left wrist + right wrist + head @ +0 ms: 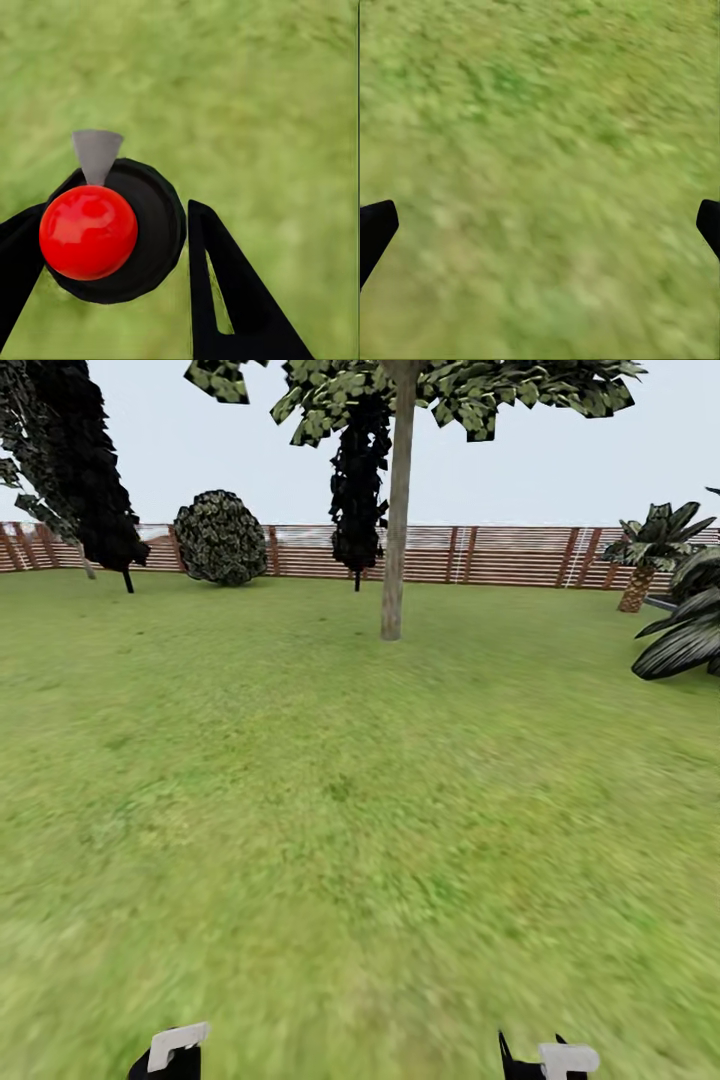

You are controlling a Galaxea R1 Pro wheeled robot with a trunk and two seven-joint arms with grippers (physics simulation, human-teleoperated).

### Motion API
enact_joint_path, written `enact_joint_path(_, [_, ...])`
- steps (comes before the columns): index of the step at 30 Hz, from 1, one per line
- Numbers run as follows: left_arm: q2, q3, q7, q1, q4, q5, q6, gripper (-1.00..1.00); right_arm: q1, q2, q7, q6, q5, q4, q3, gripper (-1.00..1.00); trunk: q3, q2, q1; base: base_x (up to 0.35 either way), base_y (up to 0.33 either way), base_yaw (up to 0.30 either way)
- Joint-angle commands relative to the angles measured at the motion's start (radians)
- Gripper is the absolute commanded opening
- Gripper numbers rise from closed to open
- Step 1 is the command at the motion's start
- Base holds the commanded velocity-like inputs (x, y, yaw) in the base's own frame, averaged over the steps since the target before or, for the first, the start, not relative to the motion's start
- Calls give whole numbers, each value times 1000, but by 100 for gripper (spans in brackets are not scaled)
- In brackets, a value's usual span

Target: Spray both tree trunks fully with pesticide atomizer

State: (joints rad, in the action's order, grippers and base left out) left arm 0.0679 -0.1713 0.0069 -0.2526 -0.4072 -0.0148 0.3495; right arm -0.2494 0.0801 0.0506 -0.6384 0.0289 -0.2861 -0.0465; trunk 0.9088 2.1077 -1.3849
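At the near edge of the head view, the left pincer (170, 1052) sits at about 7 o'clock and the right pincer (548, 1060) at about 5 o'clock, both low over the grass (340, 830).

In the left wrist view the left pincer (112, 247) is closed around the spray bottle (142, 225), seen from above: a round black body with a glossy red ball (88, 232) on top and a grey cone-shaped nozzle (97, 154) sticking out at its far side. One black finger (16, 259) presses on the bottle's side by the red ball; the other finger (225, 292) stands just beside the opposite side, and whether it touches I cannot tell. Blurry grass lies below.

In the right wrist view the right pincer (540, 225) is spread wide, its dark fingertips (375, 225) at the two side edges with nothing but grass between them.

Farther out, at 12 o'clock, a tree (400, 480) rises from the lawn; its trunk (396, 540) is pale, straight and upright, with green leaves at the top. Behind it stands a narrow dark tree (358, 490). At 11 o'clock there is a round bush (220, 538), and at 10 o'clock another dark tree (85, 470). At 2 o'clock are low palm-like plants (680, 630). A red-brown slatted fence (500, 555) runs across the back.
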Motion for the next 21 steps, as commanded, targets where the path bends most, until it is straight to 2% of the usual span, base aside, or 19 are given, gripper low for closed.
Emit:
enact_joint_path(1, [0, -1, 1, -1, 1, -1, 3, -100, -1, 0, 2, -3, 3, 1, -3, 100, 1, 0, 0, 339, 0, -132])
enact_joint_path(6, [0, 0, 1, -1, 1, -1, 3, -100, -1, 0, 2, -3, 3, 1, -3, 100, 1, 0, 0, 339, -6, -167])
enact_joint_path(21, [0, 0, 1, -1, 1, -1, 3, -100, -1, 0, 0, -3, 6, 1, -3, 100, 1, 0, 0, 335, -95, -8])
